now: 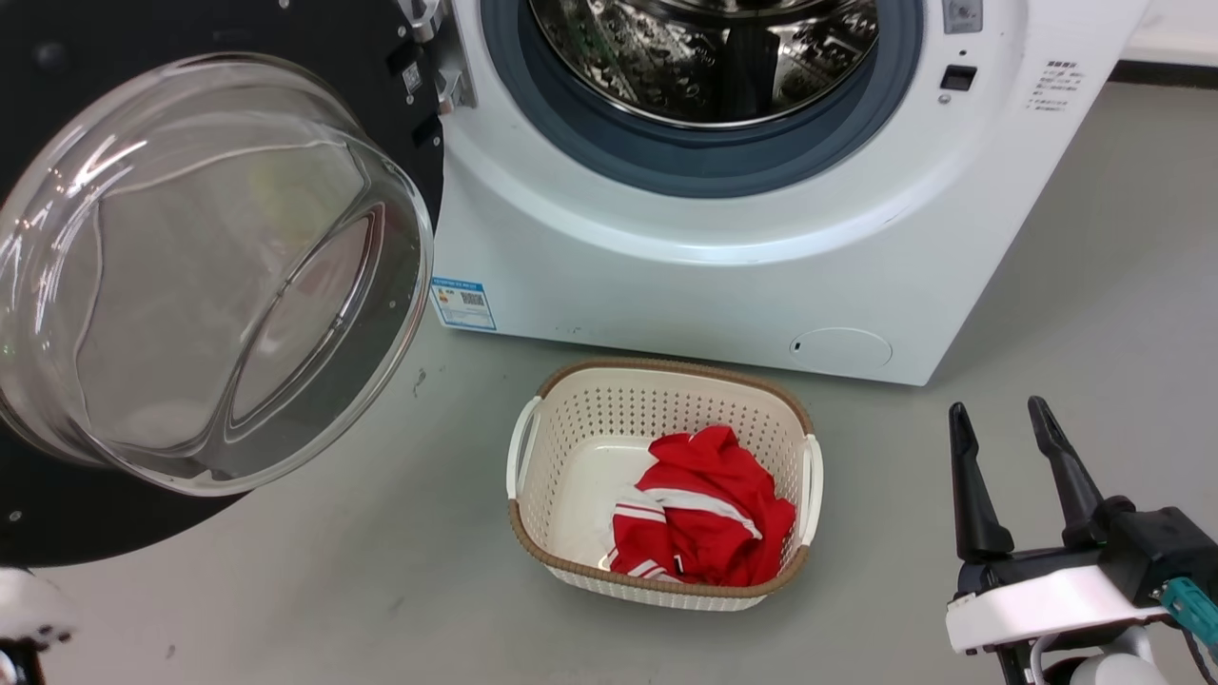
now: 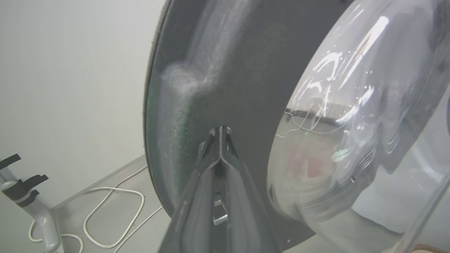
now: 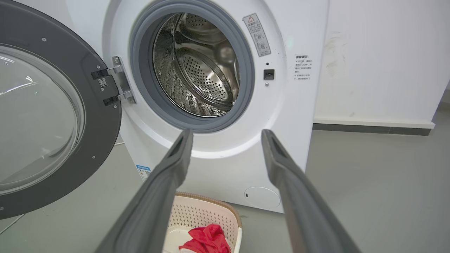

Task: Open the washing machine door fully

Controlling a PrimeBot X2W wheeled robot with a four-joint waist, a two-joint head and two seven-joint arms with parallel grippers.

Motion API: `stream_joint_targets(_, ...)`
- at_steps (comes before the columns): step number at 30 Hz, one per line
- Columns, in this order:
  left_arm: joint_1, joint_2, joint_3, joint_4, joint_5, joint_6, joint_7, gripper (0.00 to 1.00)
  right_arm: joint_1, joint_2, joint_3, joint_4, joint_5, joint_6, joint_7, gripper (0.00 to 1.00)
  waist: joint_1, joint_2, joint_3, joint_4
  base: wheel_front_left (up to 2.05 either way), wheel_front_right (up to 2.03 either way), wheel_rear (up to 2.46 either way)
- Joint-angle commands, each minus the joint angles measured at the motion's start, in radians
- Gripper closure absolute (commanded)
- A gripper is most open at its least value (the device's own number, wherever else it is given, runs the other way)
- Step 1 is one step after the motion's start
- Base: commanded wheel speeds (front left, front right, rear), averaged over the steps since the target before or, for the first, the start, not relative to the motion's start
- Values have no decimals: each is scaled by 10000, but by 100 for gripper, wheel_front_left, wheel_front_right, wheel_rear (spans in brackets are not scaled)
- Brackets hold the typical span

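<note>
The washing machine door (image 1: 209, 276) is swung wide open to the left of the white washing machine (image 1: 714, 276), its clear glass bowl bulging toward me. A metal hinge (image 1: 442, 67) joins them. In the left wrist view my left gripper (image 2: 220, 130) is shut, empty, with its tips against the door's black inner face (image 2: 239, 70) beside the glass bowl. My right gripper (image 1: 997, 409) hangs open and empty at the lower right, away from the machine. In the right wrist view the right gripper (image 3: 226, 135) points at the washing machine (image 3: 225, 165), with the door (image 3: 38, 119) at the left.
A cream laundry basket (image 1: 666, 400) holding a red garment (image 1: 709, 514) stands on the grey floor just in front of the washer. White cable (image 2: 116, 196) and a grey stand (image 2: 35, 211) lie beyond the door's edge. A white wall (image 3: 379, 70) runs to the washer's right.
</note>
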Motion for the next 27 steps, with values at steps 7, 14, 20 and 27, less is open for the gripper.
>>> stream_joint_targets(7, 1576, -1461, 167, -1551, 619, -220, -18, 72, 424, 9, -7, 59, 89, -3, -12, 0, 0, 0, -753, -279, 0, 0, 0)
stream_joint_targets(14, 2532, -2501, -803, -2724, 1178, -599, -19, 0, 701, 9, -102, 49, 80, -3, -13, 0, 0, 0, -1153, -416, 0, 0, 0)
stream_joint_targets(20, 2434, -2744, -2202, -3256, 1605, -748, -19, 0, 724, 9, -100, -45, -54, -3, 43, 0, 0, 0, -1273, -700, 0, 0, 0)
stream_joint_targets(27, 1881, -2789, -3607, -3348, 1798, -898, -19, 0, 682, 9, -147, -275, -247, -3, 172, 0, 0, 0, -1268, -1103, 0, 0, 0)
